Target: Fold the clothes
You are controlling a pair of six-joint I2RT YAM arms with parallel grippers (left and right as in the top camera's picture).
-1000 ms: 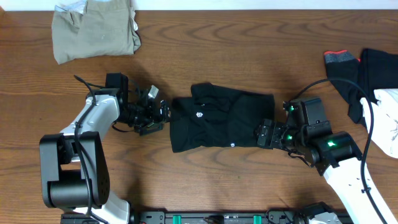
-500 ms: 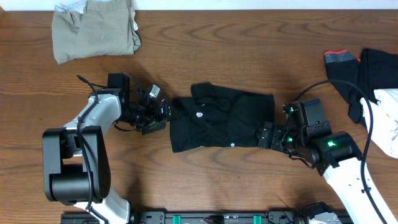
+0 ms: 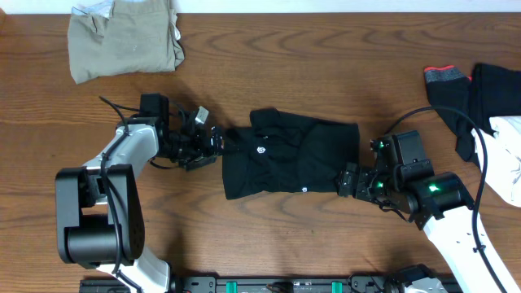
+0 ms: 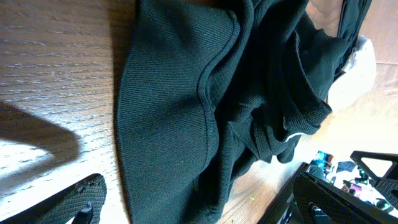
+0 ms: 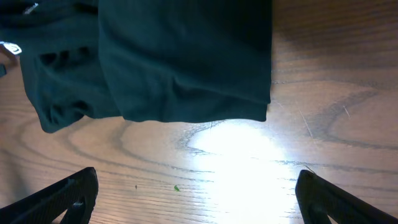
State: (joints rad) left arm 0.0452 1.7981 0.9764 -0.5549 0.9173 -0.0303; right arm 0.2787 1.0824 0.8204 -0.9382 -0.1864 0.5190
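A plain black garment (image 3: 289, 155) with a small round white logo (image 3: 260, 150) lies folded in the middle of the table. My left gripper (image 3: 208, 147) is open at its left edge. In the left wrist view the black fabric (image 4: 205, 106) reaches down between the spread fingers (image 4: 68, 202), ungripped. My right gripper (image 3: 349, 180) is open at the garment's lower right corner. In the right wrist view the garment's hem (image 5: 186, 68) lies just ahead of the gripper (image 5: 196, 199), with only bare wood between its fingers (image 5: 62, 199).
A khaki garment (image 3: 122, 41) lies bunched at the back left. At the right edge are a black piece with red-orange trim (image 3: 452, 85) and a white garment (image 3: 509, 163). The right arm's cable (image 3: 480, 138) loops over them.
The left gripper has shifted slightly up and in against the garment's left edge. The right gripper has barely moved. Both stay open.
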